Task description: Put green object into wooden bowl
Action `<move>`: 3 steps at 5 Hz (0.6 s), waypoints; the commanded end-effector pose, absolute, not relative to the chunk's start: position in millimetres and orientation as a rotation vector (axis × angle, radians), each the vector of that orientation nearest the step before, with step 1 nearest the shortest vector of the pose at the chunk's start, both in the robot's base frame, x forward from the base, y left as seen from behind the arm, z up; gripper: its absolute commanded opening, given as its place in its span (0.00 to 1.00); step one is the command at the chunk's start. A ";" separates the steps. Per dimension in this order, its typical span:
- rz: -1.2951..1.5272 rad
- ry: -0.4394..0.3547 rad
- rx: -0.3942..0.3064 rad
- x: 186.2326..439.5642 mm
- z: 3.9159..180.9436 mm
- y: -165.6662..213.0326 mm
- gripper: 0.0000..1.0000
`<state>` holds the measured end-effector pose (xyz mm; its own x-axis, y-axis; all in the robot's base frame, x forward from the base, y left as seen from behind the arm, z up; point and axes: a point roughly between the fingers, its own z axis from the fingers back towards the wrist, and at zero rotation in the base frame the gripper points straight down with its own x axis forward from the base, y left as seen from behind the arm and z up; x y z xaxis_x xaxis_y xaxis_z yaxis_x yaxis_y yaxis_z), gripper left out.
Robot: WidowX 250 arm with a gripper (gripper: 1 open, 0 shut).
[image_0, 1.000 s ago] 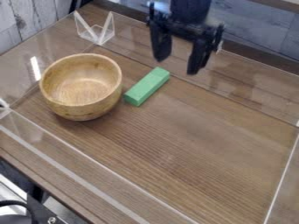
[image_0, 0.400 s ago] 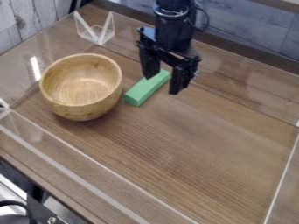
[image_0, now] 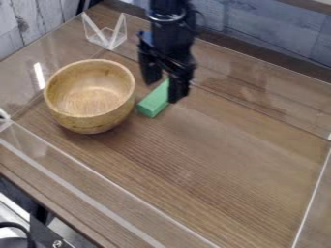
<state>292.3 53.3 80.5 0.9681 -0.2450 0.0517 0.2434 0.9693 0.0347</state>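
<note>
Two fingers (image_0: pixel 150 68) straddle green obj (image_0: pixel 154 103)

A single black robot arm reached down into the scene from the top edge, its wrist held nearly vertical. The gripper (image_0: pixel 165 85) pointed straight down, low over the tabletop. Its two dark fingers (image_0: pixel 150 70) hung parallel with a clear gap between them, the jaws spread wide. Nothing was clamped between the fingers. The upper part of the arm was cut off by the frame.
</note>
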 end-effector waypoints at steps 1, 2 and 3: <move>-0.296 -0.156 0.051 304.1 88.3 62.5 1.00; -0.342 -0.170 0.053 310.2 74.1 68.0 1.00; -0.328 -0.180 0.055 319.6 69.4 60.2 1.00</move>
